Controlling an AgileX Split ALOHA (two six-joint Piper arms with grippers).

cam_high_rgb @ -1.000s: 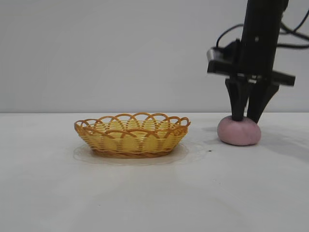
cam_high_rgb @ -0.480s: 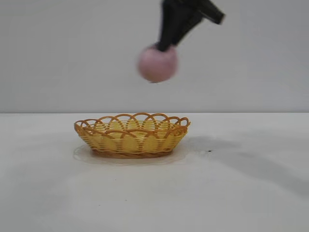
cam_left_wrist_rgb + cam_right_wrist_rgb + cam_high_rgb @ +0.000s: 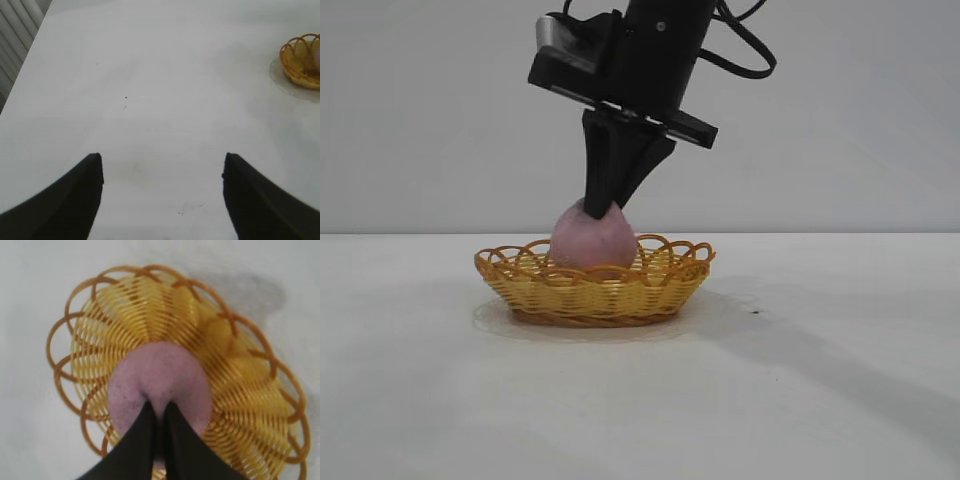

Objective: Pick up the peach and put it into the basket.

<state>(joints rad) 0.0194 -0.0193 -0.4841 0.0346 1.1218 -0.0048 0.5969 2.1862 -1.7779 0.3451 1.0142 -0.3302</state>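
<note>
Right gripper (image 3: pixel 603 208) pinches the dusty pink, matte, dome-shaped peach (image 3: pixel 592 240) by its top, low inside the yellow wicker basket (image 3: pixel 595 290). Release gently at centre — lift straight clear. Left gripper (image 3: pixel 162 172) idle, jaws apart.

A white table (image 3: pixel 820 400) carries a tiny dark speck (image 3: pixel 754 312), with a pale wall (image 3: pixel 420 120) behind.

Plain pale wall (image 3: pixel 440 110) behind a white table (image 3: pixel 820 400), soft even light.
</note>
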